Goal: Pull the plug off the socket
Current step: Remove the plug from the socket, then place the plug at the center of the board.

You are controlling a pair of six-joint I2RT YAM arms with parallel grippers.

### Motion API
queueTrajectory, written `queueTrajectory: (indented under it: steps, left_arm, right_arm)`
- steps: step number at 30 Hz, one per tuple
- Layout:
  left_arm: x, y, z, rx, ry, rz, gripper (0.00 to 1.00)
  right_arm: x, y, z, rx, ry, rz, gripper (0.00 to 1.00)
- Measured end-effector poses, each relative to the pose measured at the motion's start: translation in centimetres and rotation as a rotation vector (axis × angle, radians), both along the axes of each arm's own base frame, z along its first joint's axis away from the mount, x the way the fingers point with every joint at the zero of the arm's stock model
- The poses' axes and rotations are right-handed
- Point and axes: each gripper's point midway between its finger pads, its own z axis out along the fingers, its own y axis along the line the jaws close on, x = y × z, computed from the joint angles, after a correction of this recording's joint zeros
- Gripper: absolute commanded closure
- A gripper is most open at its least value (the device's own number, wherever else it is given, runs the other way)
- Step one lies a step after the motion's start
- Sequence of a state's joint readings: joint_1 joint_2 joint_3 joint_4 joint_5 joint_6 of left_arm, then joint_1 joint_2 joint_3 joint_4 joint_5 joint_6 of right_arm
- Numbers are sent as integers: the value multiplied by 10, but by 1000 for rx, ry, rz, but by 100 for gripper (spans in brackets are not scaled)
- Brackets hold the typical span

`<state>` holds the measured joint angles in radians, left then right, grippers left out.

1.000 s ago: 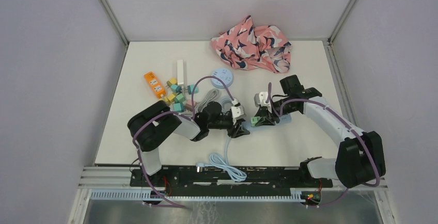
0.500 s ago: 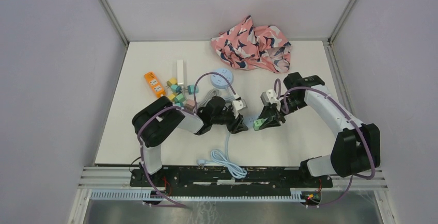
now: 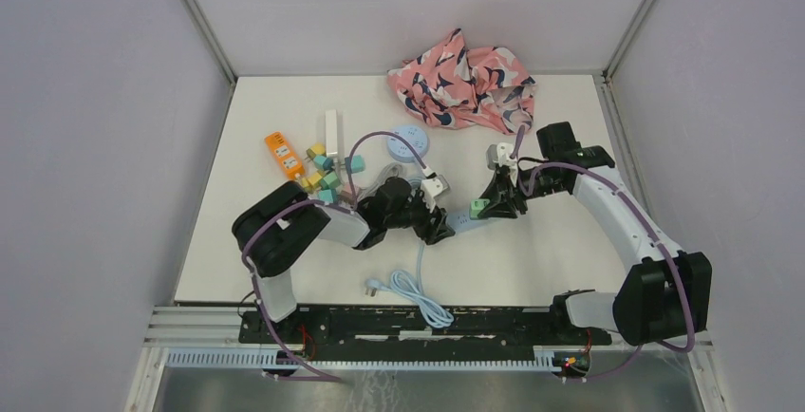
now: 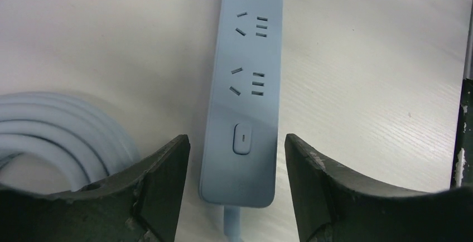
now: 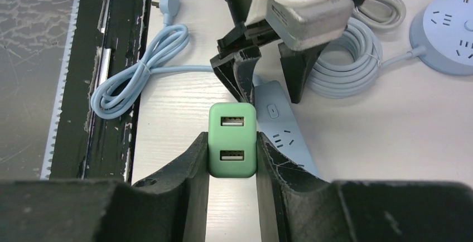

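Note:
The socket is a pale blue power strip (image 4: 245,86) lying flat on the white table (image 3: 285,241), and every outlet on it that shows is empty. My left gripper (image 4: 237,158) stands open, its fingers either side of the strip's switch end with a gap on both sides. The plug is a green two-port USB adapter (image 5: 232,139); my right gripper (image 5: 232,147) is shut on its sides. The plug hangs apart from the strip (image 5: 284,136), well above it. In the top view the plug (image 3: 477,208) sits between the right gripper (image 3: 489,205) and left gripper (image 3: 439,230).
The strip's blue cable (image 3: 410,290) coils toward the near edge. A round blue socket (image 3: 408,141) and a grey cable coil (image 3: 384,179) lie behind the left arm. Several coloured adapters (image 3: 327,177), an orange block (image 3: 284,156) and a pink cloth (image 3: 465,80) sit farther back.
My left gripper has opened off the strip's switch end. The right arm has drawn back and away with the green plug in its grip.

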<state>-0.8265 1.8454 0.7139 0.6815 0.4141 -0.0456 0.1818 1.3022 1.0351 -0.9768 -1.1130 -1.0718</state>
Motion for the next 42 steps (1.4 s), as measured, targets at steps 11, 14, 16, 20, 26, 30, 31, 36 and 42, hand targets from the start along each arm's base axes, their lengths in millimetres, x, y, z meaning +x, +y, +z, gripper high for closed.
queueTrajectory:
  steps: [11,14,16,20,26,30,31,36,42]
  left_arm:
    - [-5,13,61,-101,-88,42,24]
    - [-8,19,73,-124,-96,61,24]
    - [-8,22,85,-148,-110,76,24]
    - [-7,25,114,-205,-147,95,22]
    - [-6,34,148,-278,-184,139,5]
    - [-5,39,159,-313,-165,179,1]
    - [-5,39,161,-319,-159,187,1]
    - [-6,40,162,-345,-101,208,1]
    - [-5,40,164,-386,8,251,0]
  right_arm:
    - [5,4,11,72,98,-60,98]
    - [5,6,14,101,140,-69,98]
    - [6,7,15,115,171,-77,98]
    - [8,8,17,134,215,-92,97]
    - [12,10,20,155,263,-119,94]
    - [14,11,19,164,299,-141,94]
    - [15,11,19,168,308,-146,93]
    - [23,14,20,191,387,-202,92]
    - [43,17,6,183,612,-337,91]
